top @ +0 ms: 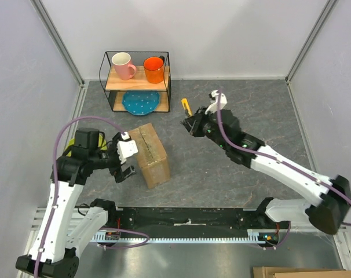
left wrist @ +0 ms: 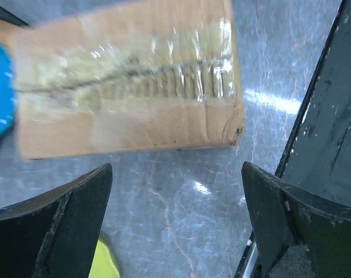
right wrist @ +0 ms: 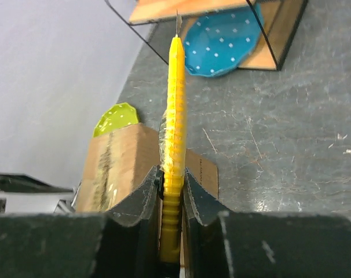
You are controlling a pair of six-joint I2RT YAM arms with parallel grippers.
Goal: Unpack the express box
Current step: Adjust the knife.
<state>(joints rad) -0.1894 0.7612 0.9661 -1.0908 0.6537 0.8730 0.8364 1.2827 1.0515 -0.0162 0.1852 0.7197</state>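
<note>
The right gripper [right wrist: 172,174] has its two dark fingers [right wrist: 142,194] pressed tight on the ribbed handle of a yellow plastic utility knife [right wrist: 175,104]. Its short blade points away from the wrist, towards the back edge of the grey marbled table [top: 245,104]. The left gripper [left wrist: 176,168] stands wide apart with nothing between its fingers [left wrist: 59,220]. It hovers high over the bare surface just beside the brown cardboard express box [top: 151,152].

The box sits in the left half of the surface, about midway between the near and back edges. Clear tape runs along the seam of its top flaps. A dark line follows that seam, but I cannot tell whether it is cut through. The knife hangs well to the right of the box, nearer the centre. At the back edge on the left stands a black wire rack with wooden shelves [top: 109,78].

The step in hand looks like slitting the tape. To do it well, the left fingers should brace a side wall so the light box cannot slide. The blade should enter shallow at one end of the seam and draw straight along it, away from the left fingers
</note>
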